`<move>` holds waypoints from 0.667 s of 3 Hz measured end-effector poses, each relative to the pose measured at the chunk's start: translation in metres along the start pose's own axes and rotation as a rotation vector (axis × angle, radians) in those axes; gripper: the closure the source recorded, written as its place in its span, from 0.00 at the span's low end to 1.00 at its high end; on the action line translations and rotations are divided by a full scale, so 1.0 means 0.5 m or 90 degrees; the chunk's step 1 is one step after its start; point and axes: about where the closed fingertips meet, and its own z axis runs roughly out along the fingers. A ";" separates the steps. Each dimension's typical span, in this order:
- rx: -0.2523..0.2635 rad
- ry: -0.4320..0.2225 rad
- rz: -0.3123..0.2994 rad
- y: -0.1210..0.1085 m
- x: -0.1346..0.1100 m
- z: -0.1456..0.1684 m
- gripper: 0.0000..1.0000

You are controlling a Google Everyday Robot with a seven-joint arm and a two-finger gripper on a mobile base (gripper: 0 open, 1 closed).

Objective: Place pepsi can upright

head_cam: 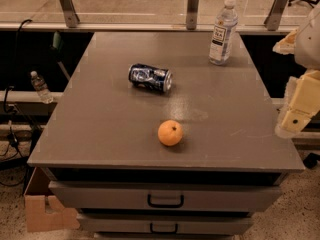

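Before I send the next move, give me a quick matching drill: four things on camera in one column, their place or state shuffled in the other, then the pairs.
1. pepsi can
2. water bottle
3. orange
4. claw

A. right of the table, past its edge
B. standing upright, back right
C. lying on its side, mid-table
D. near the front edge, centre

Pairs: 1-C, 2-B, 3-D, 4-A

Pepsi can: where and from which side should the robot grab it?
Grip the pepsi can across its middle, from above: it lies on its side, long axis running left-right, curved wall exposed. The gripper hangs beyond the right edge of the table.
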 end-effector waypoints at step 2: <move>-0.011 -0.027 -0.025 -0.002 -0.084 0.048 0.00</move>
